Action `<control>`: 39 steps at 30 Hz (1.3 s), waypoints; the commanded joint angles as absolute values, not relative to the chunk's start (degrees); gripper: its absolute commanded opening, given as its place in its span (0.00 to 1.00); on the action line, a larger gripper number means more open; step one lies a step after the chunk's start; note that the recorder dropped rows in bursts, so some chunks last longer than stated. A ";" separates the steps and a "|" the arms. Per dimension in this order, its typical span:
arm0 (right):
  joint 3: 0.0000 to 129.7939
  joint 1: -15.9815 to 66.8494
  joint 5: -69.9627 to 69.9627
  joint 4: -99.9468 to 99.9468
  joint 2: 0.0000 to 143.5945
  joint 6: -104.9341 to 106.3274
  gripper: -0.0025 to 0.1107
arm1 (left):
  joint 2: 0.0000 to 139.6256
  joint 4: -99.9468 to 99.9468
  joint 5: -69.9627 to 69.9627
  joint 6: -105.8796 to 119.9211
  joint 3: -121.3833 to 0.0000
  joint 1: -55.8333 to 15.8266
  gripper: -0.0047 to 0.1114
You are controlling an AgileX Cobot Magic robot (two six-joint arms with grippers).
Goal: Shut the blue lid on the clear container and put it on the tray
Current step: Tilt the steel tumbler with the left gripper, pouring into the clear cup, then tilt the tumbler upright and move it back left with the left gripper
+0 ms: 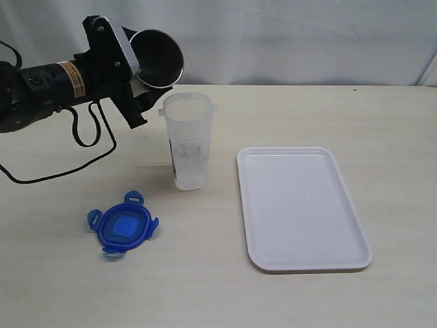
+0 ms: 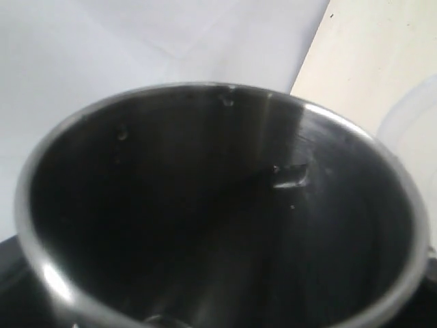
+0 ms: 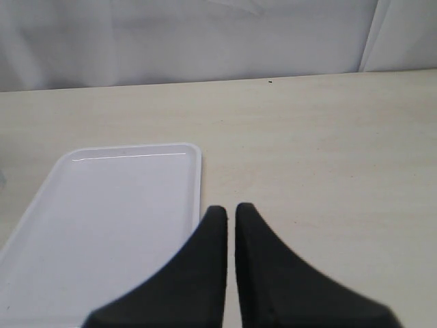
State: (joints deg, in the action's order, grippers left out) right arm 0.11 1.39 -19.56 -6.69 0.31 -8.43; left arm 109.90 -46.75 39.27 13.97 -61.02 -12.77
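The left gripper [image 1: 140, 74] was raised above the table [image 1: 382, 130] at far left, its fingers spread wide around a steel cup [image 1: 158, 58]. The cup was tipped on its side with its open mouth turned outward, just above and behind the rim of the container [image 1: 188, 140]. In the left wrist view the cup [image 2: 218, 225] filled nearly the whole frame, so the fingers themselves could not be seen. A black cable [image 1: 82, 140] hung in a loop below the arm. The lid [image 1: 123, 224] lay flat on the table near the front left, well apart from the container. The container stood upright and uncovered, between the lid and the tray [image 1: 300, 208], near the tray's left rim but not touching it. The tray lay flat on the table to the right. The right gripper [image 3: 231, 215] did not appear in the exterior view. In the right wrist view its fingers [image 3: 205, 273] were pressed nearly together, holding nothing, over bare table just beside the tray [image 3: 102, 205].
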 commanded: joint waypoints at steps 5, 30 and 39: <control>0.00 1.48 -19.60 -6.46 0.00 -8.59 0.06 | 108.70 -45.98 42.64 19.85 -62.11 -13.14 0.04; 0.00 1.48 -19.60 -6.46 0.00 -8.59 0.06 | 108.70 -45.98 42.64 27.08 -62.11 -13.14 0.04; 0.00 1.48 -19.60 -6.46 0.00 -8.59 0.06 | 108.70 -45.98 42.64 27.08 -62.11 -13.14 0.04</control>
State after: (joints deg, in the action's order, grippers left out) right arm 0.11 1.39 -19.56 -6.69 0.31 -8.43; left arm 109.90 -46.75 39.27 26.40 -61.02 -12.77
